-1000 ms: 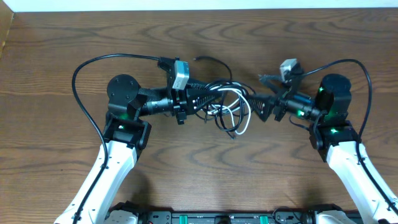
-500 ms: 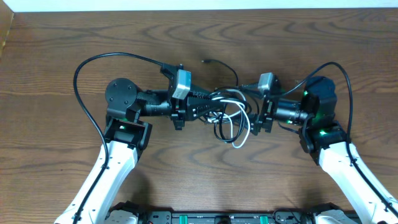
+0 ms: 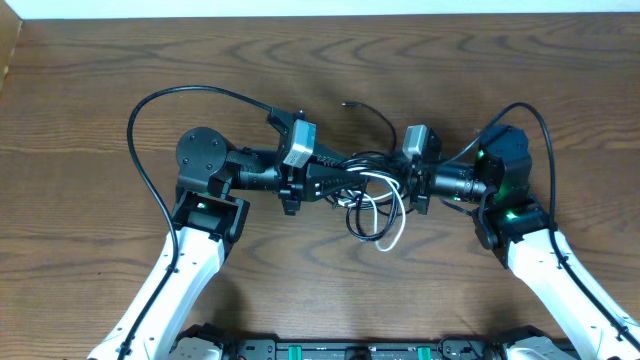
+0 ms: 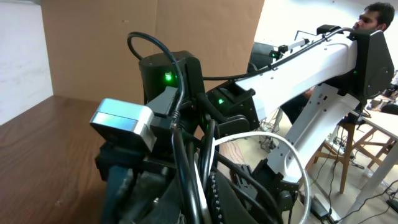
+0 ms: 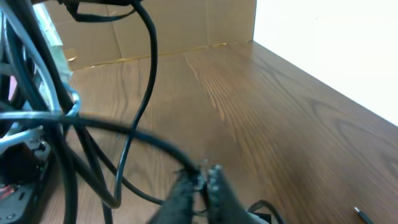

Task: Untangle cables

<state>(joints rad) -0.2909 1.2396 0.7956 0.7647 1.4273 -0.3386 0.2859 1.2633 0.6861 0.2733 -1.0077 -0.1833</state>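
Left pincer (image 3: 336, 184) clenched on the cables (image 3: 368, 190), black cords bunched between its fingers; right pincer (image 3: 408, 186) clamped tight on a black strand at the tangle's right edge, tips meeting in the wrist view; cables form one knot of black loops, a white cable (image 3: 400, 212) hanging out on the near side; knot hangs above the counter (image 3: 120, 60) between both arms; a second ago the right pincer stood wide open, farther right, clear of the knot.

Two hands (image 3: 338, 186) (image 3: 403, 186), one white cable (image 3: 397, 222), several black cables (image 3: 368, 158).
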